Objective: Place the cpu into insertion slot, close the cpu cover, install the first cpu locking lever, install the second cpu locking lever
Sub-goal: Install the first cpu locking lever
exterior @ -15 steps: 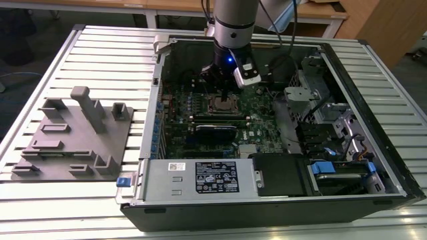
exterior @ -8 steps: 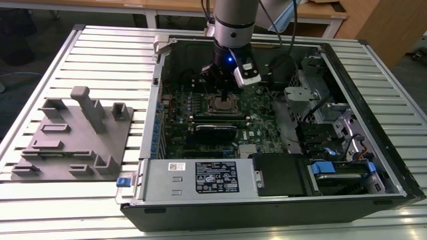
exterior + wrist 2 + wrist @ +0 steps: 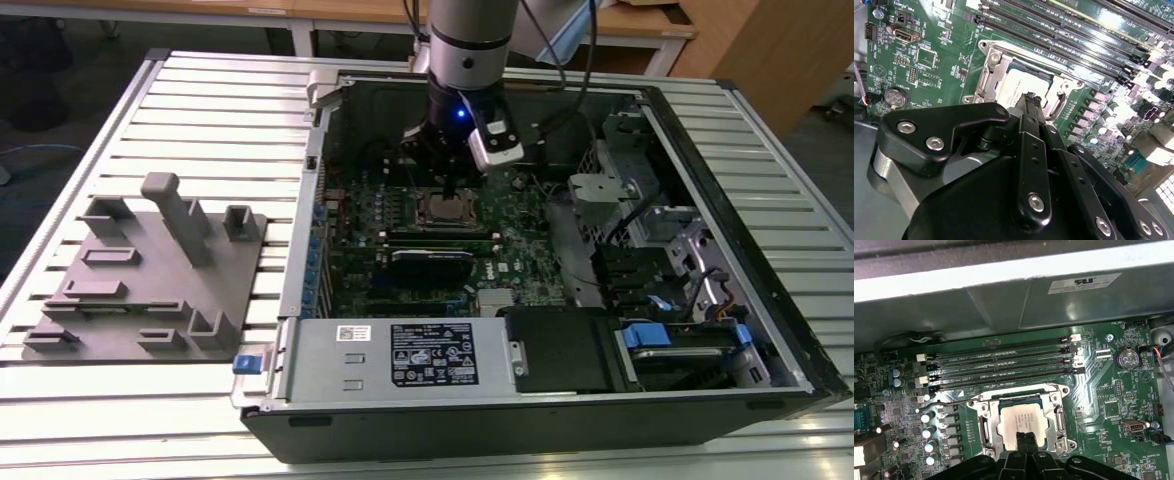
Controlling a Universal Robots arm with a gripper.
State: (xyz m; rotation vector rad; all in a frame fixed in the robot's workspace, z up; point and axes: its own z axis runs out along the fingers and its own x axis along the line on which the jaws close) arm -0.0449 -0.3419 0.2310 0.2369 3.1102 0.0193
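The cpu [image 3: 1019, 421] lies flat in the insertion slot [image 3: 447, 211] on the green motherboard, its silver-grey top showing in both wrist views [image 3: 1021, 86]. The cpu cover [image 3: 1058, 416] is down around the chip as a silvery frame. A thin wire locking lever [image 3: 1004, 390] runs along the socket edge nearest the memory slots. My gripper [image 3: 1024, 438] hangs just above the socket's edge, its two narrow black fingers pressed together with nothing between them; in the second wrist view its tip [image 3: 1029, 100] covers one edge of the chip. In the exterior view the gripper [image 3: 446, 186] sits directly over the socket.
The motherboard lies inside an open computer case [image 3: 747, 250] on a slatted table. Long memory slots [image 3: 1004, 365] run beside the socket, capacitors [image 3: 929, 432] on another side, a coin battery [image 3: 1126, 358] further off. A power supply [image 3: 400, 355] fills the case front. A grey fixture [image 3: 147, 270] stands at the exterior view's left.
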